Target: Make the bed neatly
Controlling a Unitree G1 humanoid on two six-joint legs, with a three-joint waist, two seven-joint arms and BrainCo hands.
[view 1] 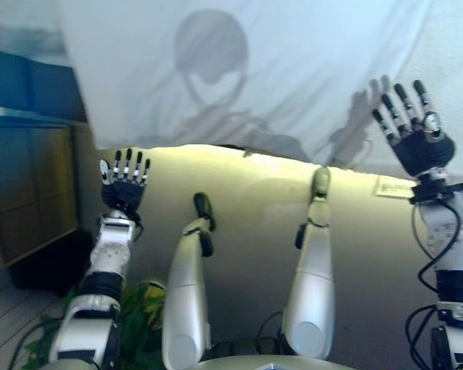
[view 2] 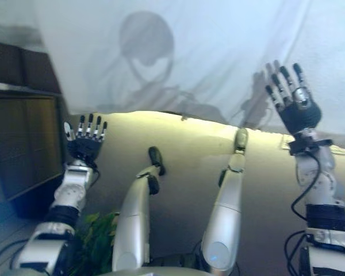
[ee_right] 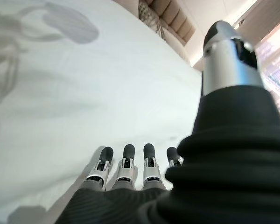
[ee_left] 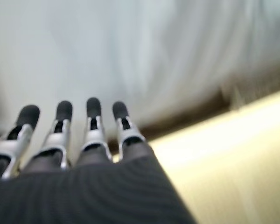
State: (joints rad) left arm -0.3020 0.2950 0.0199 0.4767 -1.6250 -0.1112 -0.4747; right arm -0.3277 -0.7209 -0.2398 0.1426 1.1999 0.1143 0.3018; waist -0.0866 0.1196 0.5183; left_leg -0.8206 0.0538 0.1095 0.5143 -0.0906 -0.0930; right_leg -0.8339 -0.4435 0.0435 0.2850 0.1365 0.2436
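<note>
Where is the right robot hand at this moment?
In the left eye view the right robot hand is raised at the right side, fingers spread open over the white bed sheet, holding nothing.

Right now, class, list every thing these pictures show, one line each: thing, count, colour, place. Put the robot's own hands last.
Bed sheet: one, white, spread over the bed ahead, filling the upper part of the eye views.
Bed side: one, cream, below the sheet's edge, facing the robot.
Cabinet: one, brown wood, on the robot's left beside the bed.
Plant: one, green leaves, low on the floor by the left arm.
Headboard: one, brown and padded, at the far end of the bed in the right wrist view.
Left hand: one, silver with dark tips, fingers straight, at the sheet's edge.
Right hand: one, same colours, fingers spread, over the sheet.
</note>
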